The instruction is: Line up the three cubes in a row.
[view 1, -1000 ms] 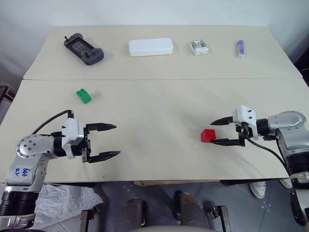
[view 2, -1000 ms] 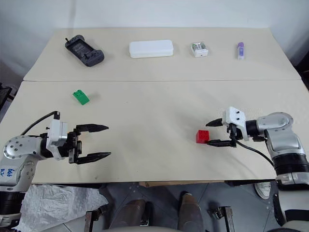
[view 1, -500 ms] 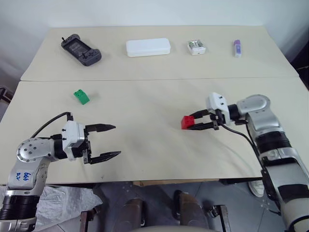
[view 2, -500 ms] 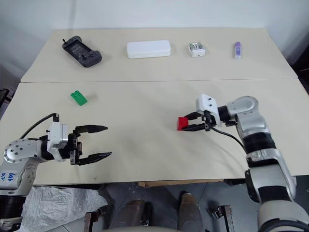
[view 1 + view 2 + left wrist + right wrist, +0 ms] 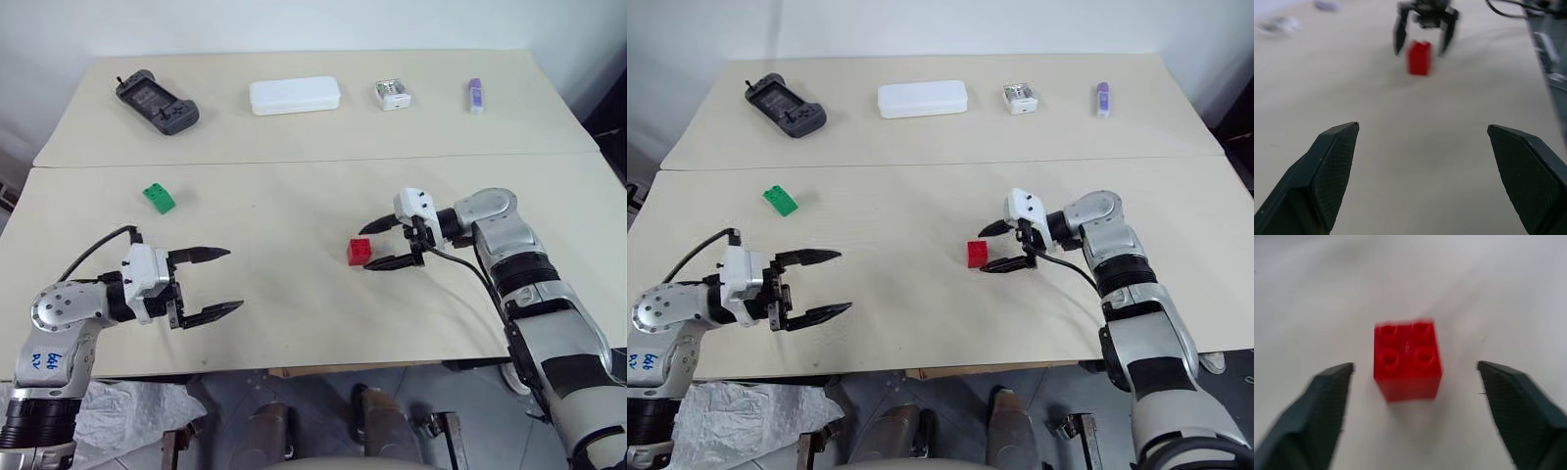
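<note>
A red cube (image 5: 360, 252) with a studded top rests on the table near its middle. My right gripper (image 5: 372, 247) is open, one fingertip on each side of the red cube and neither touching it; the right wrist view shows the red cube (image 5: 1408, 360) free between the pads. A green cube (image 5: 158, 196) lies far off on the left half of the table. My left gripper (image 5: 233, 279) hovers open and empty near the front edge, pointing at the red cube (image 5: 1419, 57) from a distance.
Along the far table lie a dark game controller (image 5: 157, 100), a white oblong case (image 5: 294, 95), a small white-and-silver box (image 5: 392, 94) and a small purple item (image 5: 474, 95). A seam (image 5: 313, 163) joins the two tabletops.
My right gripper closed on the red cube, carried it left toward the table's middle, then opened and let it go there. The left gripper stayed open in about the same spot.
</note>
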Controlling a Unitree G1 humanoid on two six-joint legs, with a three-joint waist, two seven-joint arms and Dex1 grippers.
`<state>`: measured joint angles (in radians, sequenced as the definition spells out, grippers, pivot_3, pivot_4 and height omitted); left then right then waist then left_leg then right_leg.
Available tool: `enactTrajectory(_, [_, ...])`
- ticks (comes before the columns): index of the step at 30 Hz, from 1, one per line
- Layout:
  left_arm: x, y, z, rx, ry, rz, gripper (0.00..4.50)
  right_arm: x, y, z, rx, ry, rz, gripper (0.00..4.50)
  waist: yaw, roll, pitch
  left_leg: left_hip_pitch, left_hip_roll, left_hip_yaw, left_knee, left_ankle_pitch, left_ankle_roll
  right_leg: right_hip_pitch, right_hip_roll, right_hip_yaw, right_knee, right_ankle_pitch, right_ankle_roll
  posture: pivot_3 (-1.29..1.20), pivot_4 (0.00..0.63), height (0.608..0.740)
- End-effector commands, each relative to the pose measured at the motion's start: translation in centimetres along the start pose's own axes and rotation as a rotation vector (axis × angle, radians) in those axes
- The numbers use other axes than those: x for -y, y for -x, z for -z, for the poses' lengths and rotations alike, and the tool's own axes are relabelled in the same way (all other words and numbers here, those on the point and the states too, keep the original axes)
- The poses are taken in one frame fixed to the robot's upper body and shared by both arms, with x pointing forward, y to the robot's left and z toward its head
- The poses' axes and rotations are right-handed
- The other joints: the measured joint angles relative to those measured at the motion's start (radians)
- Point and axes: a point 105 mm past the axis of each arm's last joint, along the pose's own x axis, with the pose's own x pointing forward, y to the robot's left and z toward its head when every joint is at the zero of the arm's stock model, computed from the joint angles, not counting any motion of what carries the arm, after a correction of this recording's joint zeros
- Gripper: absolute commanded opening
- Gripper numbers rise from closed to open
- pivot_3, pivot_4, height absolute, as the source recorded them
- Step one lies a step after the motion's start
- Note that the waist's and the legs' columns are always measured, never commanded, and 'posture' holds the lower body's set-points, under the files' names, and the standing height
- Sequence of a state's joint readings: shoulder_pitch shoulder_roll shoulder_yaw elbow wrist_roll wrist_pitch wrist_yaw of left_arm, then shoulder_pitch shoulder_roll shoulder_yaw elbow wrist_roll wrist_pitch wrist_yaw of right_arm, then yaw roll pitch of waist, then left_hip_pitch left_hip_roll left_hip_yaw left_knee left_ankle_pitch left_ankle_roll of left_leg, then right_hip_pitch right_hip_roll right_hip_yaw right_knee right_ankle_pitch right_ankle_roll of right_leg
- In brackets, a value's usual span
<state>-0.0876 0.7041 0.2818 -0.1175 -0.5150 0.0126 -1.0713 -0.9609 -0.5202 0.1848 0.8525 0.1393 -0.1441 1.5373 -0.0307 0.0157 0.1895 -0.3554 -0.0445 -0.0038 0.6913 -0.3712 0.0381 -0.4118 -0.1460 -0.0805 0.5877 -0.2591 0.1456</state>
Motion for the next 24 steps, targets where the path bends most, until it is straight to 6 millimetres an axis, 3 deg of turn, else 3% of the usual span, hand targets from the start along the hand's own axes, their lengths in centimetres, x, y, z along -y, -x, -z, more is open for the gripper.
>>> enactTrajectory(1, [-1.3, 3.6, -1.6, 0.016, -0.008, -0.188, 4.50, -0.4, 2.8, -2.1, 0.144, 0.115, 0.041, 4.46, -0.001, 0.000, 0.000, 0.000, 0.001, 0.000, 0.000, 0.000, -0.001, 0.000, 0.000, 0.000, 0.000, 0.000, 0.000, 0.00, 0.150, 0.740])
enactTrajectory(4, [-1.2, 7.5, -1.0, -0.020, 0.049, -0.363, 4.50, -1.8, 4.9, -2.6, 0.273, 0.124, 0.088, 4.46, 0.001, 0.000, 0.000, 0.000, 0.001, -0.001, -0.001, -0.001, -0.001, 0.000, 0.000, -0.001, -0.001, 0.000, -0.001, 0.00, 0.150, 0.740])
enactTrajectory(7, [-1.0, 12.6, 0.6, -0.055, 0.139, -0.589, 4.50, -3.1, 6.1, -2.7, 0.368, 0.108, 0.140, 4.46, 0.003, 0.000, 0.000, 0.000, 0.001, -0.001, 0.000, -0.003, 0.000, 0.000, 0.000, -0.001, -0.001, 0.000, -0.001, 0.00, 0.150, 0.740])
enactTrajectory(9, [-0.6, 15.8, 2.0, -0.083, 0.193, -0.721, 4.50, -3.5, 6.5, -2.9, 0.434, 0.119, 0.201, 4.46, 0.005, 0.000, 0.000, 0.000, 0.001, 0.000, 0.000, -0.003, 0.001, 0.001, 0.000, -0.001, -0.002, 0.000, -0.001, 0.00, 0.150, 0.740])
enactTrajectory(12, [0.8, 18.8, 3.9, -0.137, 0.265, -0.823, 4.50, -4.5, 6.4, -2.3, 0.461, 0.102, 0.247, 4.46, 0.005, 0.000, 0.000, 0.001, 0.002, 0.001, 0.002, -0.004, -0.001, 0.002, 0.001, -0.001, -0.001, 0.000, -0.001, 0.00, 0.150, 0.740])
enactTrajectory(15, [0.7, 19.0, 4.9, -0.142, 0.296, -0.842, 4.50, -5.3, 6.3, -2.1, 0.472, 0.050, 0.240, 4.46, 0.013, 0.000, 0.000, 0.002, 0.002, 0.002, 0.004, -0.004, 0.000, 0.003, 0.000, 0.000, 0.000, 0.000, -0.001, 0.00, 0.150, 0.740])
enactTrajectory(17, [-0.8, 17.9, 4.8, -0.119, 0.272, -0.835, 4.50, -5.4, 6.4, -2.1, 0.480, 0.040, 0.268, 4.46, 0.027, -0.001, 0.000, 0.002, 0.002, 0.002, 0.006, -0.005, 0.000, 0.003, -0.001, 0.000, 0.001, 0.000, -0.001, 0.00, 0.150, 0.740])
enactTrajectory(24, [-8.2, 11.6, 4.0, -0.057, 0.215, -0.651, 4.50, -5.5, 6.6, -2.2, 0.461, 0.047, 0.287, 4.46, 0.052, -0.002, 0.000, 0.002, 0.001, 0.001, 0.008, -0.005, 0.000, 0.002, 0.000, 0.000, 0.005, 0.001, -0.003, 0.00, 0.150, 0.740])
